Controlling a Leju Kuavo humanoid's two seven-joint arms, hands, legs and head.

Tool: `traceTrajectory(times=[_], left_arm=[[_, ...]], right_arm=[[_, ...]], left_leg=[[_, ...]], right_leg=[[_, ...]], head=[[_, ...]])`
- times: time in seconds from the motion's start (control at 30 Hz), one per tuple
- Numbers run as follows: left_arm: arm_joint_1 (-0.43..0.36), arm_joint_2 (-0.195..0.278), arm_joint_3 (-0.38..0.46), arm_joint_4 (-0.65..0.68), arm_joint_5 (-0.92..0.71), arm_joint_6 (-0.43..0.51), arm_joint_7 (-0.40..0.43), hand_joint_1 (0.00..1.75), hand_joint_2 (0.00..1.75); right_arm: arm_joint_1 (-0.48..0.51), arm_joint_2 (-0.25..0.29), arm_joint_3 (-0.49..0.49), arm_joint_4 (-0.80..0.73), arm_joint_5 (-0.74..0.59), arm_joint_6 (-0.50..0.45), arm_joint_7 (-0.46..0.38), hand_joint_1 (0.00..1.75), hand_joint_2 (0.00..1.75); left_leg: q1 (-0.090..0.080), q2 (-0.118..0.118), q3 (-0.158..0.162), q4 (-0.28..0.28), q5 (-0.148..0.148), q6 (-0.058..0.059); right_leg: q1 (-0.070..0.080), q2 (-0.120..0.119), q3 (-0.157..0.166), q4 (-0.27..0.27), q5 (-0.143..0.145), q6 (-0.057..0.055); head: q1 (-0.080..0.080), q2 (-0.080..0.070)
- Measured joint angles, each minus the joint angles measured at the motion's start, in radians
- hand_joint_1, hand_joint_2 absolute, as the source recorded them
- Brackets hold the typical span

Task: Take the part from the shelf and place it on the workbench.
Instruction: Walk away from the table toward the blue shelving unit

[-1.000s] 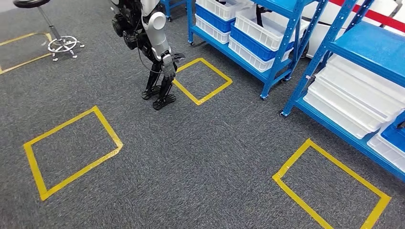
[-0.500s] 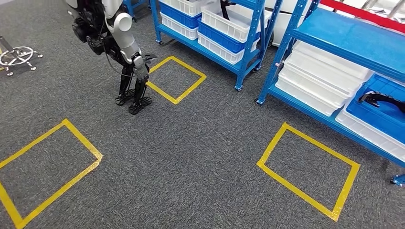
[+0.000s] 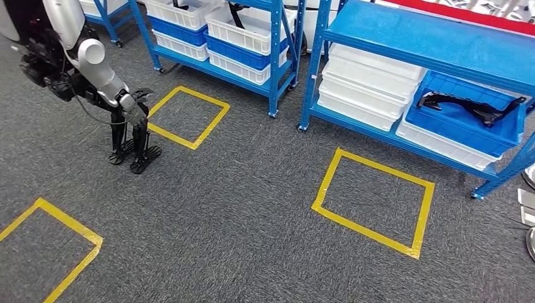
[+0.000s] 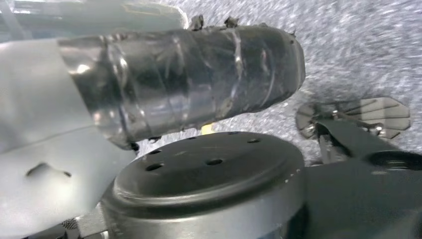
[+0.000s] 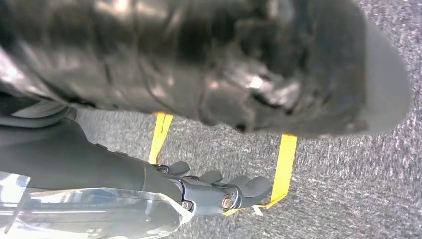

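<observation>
Against the shelf's right edge we see the black part (image 3: 470, 107) lying in a blue bin (image 3: 462, 126); our right hand (image 5: 219, 191) hangs with fingers loosely apart, holding nothing; left hand's fingers we cannot tell.

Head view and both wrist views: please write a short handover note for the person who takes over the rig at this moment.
Right hand: hangs above the carpet and holds nothing, fingers loosely apart.
Left hand: too blurred in its wrist view to tell its state.
Black part: lies in the blue bin on the lower level of the blue shelf, ahead and to the right.
Done: nothing taken yet.
Left: step up to the shelf, grasp the part, carry it to the workbench.
</observation>
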Motion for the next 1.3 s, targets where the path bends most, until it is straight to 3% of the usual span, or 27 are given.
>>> traceTrajectory(times=[0.07, 0.13, 0.2, 0.27, 0.33, 0.37, 0.4, 0.43, 0.5, 0.57, 0.67, 0.7, 0.77, 0.83, 0.87, 0.9, 0.93, 1.0, 1.07, 1.17, 1.2, 1.27, 1.3], left_arm=[[-0.002, 0.001, 0.0, 0.0, 0.0, -0.001, 0.0, 0.0, 0.0], [-0.004, -0.001, 0.0, 0.0, 0.0, -0.002, -0.001, 0.0, 0.0], [-0.006, -0.005, 0.0, 0.0, 0.0, -0.002, -0.002, 0.0, 0.0], [-0.004, -0.009, 0.0, 0.0, 0.0, -0.002, -0.001, 0.0, 0.0], [-0.001, -0.01, 0.0, 0.0, 0.0, -0.003, 0.0, 0.0, 0.0], [0.0, -0.01, 0.0, 0.0, 0.0, -0.004, 0.0, 0.0, 0.0], [-0.001, -0.011, 0.0, 0.0, 0.0, -0.005, 0.001, 0.0, 0.0], [-0.002, -0.012, 0.0, 0.0, 0.0, -0.006, 0.002, 0.0, 0.0], [-0.004, -0.014, 0.0, 0.0, 0.0, -0.007, 0.003, 0.0, 0.0], [-0.003, -0.015, 0.0, 0.0, 0.0, -0.008, 0.004, 0.0, 0.0], [-0.005, -0.016, 0.0, 0.0, 0.0, -0.008, 0.004, 0.0, 0.0], [-0.007, -0.015, -0.001, 0.0, 0.0, -0.009, 0.005, 0.0, 0.0], [-0.009, -0.013, -0.001, 0.0, 0.0, -0.01, 0.006, 0.0, 0.0], [-0.005, -0.01, -0.001, 0.0, 0.0, -0.01, 0.007, 0.0, 0.0], [-0.002, -0.009, -0.001, 0.0, 0.0, -0.011, 0.007, 0.0, 0.0], [0.001, -0.008, -0.001, 0.0, 0.0, -0.011, 0.007, 0.0, 0.0], [0.002, -0.007, -0.002, 0.0, 0.0, -0.011, 0.007, 0.0, 0.0], [0.0, -0.005, -0.002, 0.0, 0.0, -0.011, 0.007, 0.0, 0.0], [-0.005, -0.005, -0.002, 0.0, 0.0, -0.012, 0.008, 0.0, 0.0], [-0.009, -0.006, -0.003, 0.0, 0.0, -0.014, 0.009, 0.0, 0.0], [-0.009, -0.007, -0.004, 0.0, 0.0, -0.014, 0.009, 0.0, 0.0], [-0.01, -0.011, -0.005, 0.0, 0.0, -0.015, 0.008, 0.0, 0.0], [-0.009, -0.013, -0.005, 0.0, 0.0, -0.014, 0.009, 0.0, 0.0]], right_arm=[[0.0, 0.0, 0.0, 0.0, 0.0, 0.0, 0.0, 0.0, 0.0], [0.003, -0.001, 0.0, 0.0, 0.0, 0.0, 0.002, 0.0, 0.0], [0.003, -0.001, 0.0, 0.0, 0.0, 0.0, 0.004, 0.0, 0.0], [0.001, -0.002, 0.001, 0.0, 0.002, 0.004, 0.006, 0.0, 0.0], [0.001, -0.001, 0.004, 0.0, 0.003, 0.009, 0.008, 0.0, 0.0], [0.002, -0.001, 0.006, 0.0, 0.003, 0.011, 0.009, 0.0, 0.0], [0.002, -0.001, 0.007, 0.0, 0.003, 0.011, 0.011, 0.0, 0.0], [0.002, -0.001, 0.009, 0.0, 0.003, 0.011, 0.013, 0.0, 0.0], [0.002, -0.002, 0.013, 0.0, 0.003, 0.011, 0.016, 0.0, 0.0], [-0.002, -0.002, 0.016, 0.0, 0.003, 0.011, 0.016, 0.0, 0.0], [-0.002, -0.002, 0.019, 0.0, 0.003, 0.011, 0.018, 0.0, 0.0], [0.0, -0.002, 0.02, 0.0, 0.003, 0.011, 0.019, 0.0, 0.0], [0.0, -0.002, 0.023, 0.0, 0.003, 0.011, 0.023, 0.0, 0.0], [-0.001, -0.001, 0.024, 0.0, 0.003, 0.011, 0.025, 0.0, 0.0], [-0.001, -0.001, 0.024, 0.0, 0.003, 0.011, 0.025, 0.0, 0.0], [-0.001, 0.0, 0.024, 0.0, 0.003, 0.011, 0.025, 0.0, 0.0], [0.0, 0.0, 0.024, 0.0, 0.003, 0.011, 0.025, 0.0, 0.0], [0.001, 0.0, 0.025, 0.0, 0.007, 0.005, 0.028, 0.0, 0.0], [0.0, -0.001, 0.029, 0.0, 0.018, -0.012, 0.036, 0.0, 0.0], [0.001, -0.001, 0.037, 0.0, 0.029, -0.034, 0.05, 0.0, 0.0], [0.002, -0.002, 0.04, 0.0, 0.031, -0.037, 0.052, 0.0, 0.0], [0.0, -0.003, 0.046, 0.0, 0.033, -0.039, 0.053, 0.0, 0.0], [-0.001, -0.003, 0.047, 0.0, 0.033, -0.038, 0.053, 0.0, 0.0]], left_leg=[[-0.001, -0.019, 0.018, -0.046, 0.007, 0.008], [-0.003, 0.002, 0.021, -0.051, 0.009, 0.021], [-0.001, 0.026, 0.023, -0.058, 0.013, 0.033], [-0.002, 0.053, 0.023, -0.06, 0.013, 0.041], [-0.004, 0.08, 0.023, -0.06, 0.009, 0.044], [-0.005, 0.093, 0.024, -0.06, 0.008, 0.044], [-0.006, 0.104, 0.026, -0.06, 0.006, 0.044], [-0.007, 0.114, 0.029, -0.06, 0.004, 0.042], [-0.009, 0.13, 0.037, -0.06, -0.001, 0.038], [-0.014, 0.144, 0.042, -0.058, -0.008, 0.03], [-0.017, 0.171, 0.052, -0.058, -0.019, 0.015], [-0.016, 0.163, 0.054, -0.052, -0.028, 0.009], [-0.012, 0.115, 0.027, 0.019, -0.075, -0.001], [-0.009, 0.071, -0.041, 0.16, -0.143, -0.007], [-0.008, 0.063, -0.07, 0.218, -0.16, -0.009], [-0.007, 0.06, -0.087, 0.244, -0.158, -0.01], [-0.006, 0.058, -0.086, 0.231, -0.136, -0.01], [-0.003, 0.051, -0.04, 0.11, -0.055, -0.009], [-0.001, 0.037, 0.006, -0.008, -0.006, -0.003], [-0.004, 0.031, 0.015, -0.038, -0.002, 0.015], [-0.004, 0.034, 0.016, -0.04, 0.0, 0.022], [-0.001, 0.04, 0.018, -0.047, -0.004, 0.037], [-0.001, 0.043, 0.019, -0.049, -0.009, 0.043]], right_leg=[[-0.002, 0.021, -0.007, 0.005, -0.002, 0.012], [-0.007, 0.032, -0.012, 0.005, -0.003, 0.025], [-0.006, -0.008, -0.034, 0.049, -0.031, 0.036], [-0.006, -0.07, -0.101, 0.18, -0.096, 0.044], [-0.007, -0.091, -0.167, 0.303, -0.139, 0.048], [-0.007, -0.094, -0.174, 0.312, -0.132, 0.048], [-0.007, -0.098, -0.161, 0.284, -0.108, 0.046], [-0.005, -0.108, -0.129, 0.222, -0.074, 0.041], [0.001, -0.152, -0.057, 0.087, -0.018, 0.029], [0.007, -0.182, -0.023, 0.022, -0.001, 0.018], [0.006, -0.153, -0.022, 0.009, 0.0, 0.004], [0.004, -0.142, -0.02, 0.005, 0.002, 0.0], [-0.002, -0.121, -0.015, -0.002, 0.008, -0.01], [-0.003, -0.095, -0.016, -0.002, 0.009, -0.014], [-0.003, -0.08, -0.016, -0.002, 0.009, -0.015], [-0.003, -0.065, -0.016, -0.001, 0.009, -0.015], [-0.003, -0.053, -0.015, 0.0, 0.008, -0.014], [-0.005, -0.033, -0.013, 0.005, 0.004, -0.01], [-0.003, -0.02, -0.016, 0.017, -0.003, 0.001], [-0.005, -0.013, -0.021, 0.019, -0.007, 0.019], [-0.005, -0.021, -0.022, 0.023, -0.011, 0.025], [-0.006, -0.054, -0.052, 0.085, -0.046, 0.035], [-0.006, -0.073, -0.085, 0.15, -0.074, 0.04]], head=[[0.0, 0.0], [0.0, 0.0], [0.003, 0.0], [0.008, 0.0], [0.008, 0.0], [0.008, 0.0], [0.008, 0.0], [0.009, 0.0], [0.009, 0.0], [0.007, 0.0], [0.005, 0.0], [0.005, 0.0], [0.002, 0.0], [-0.001, 0.0], [-0.002, 0.0], [-0.002, 0.0], [-0.002, 0.0], [-0.002, 0.0], [-0.002, 0.0], [-0.001, 0.0], [-0.001, 0.0], [0.001, 0.0], [0.002, 0.0]])
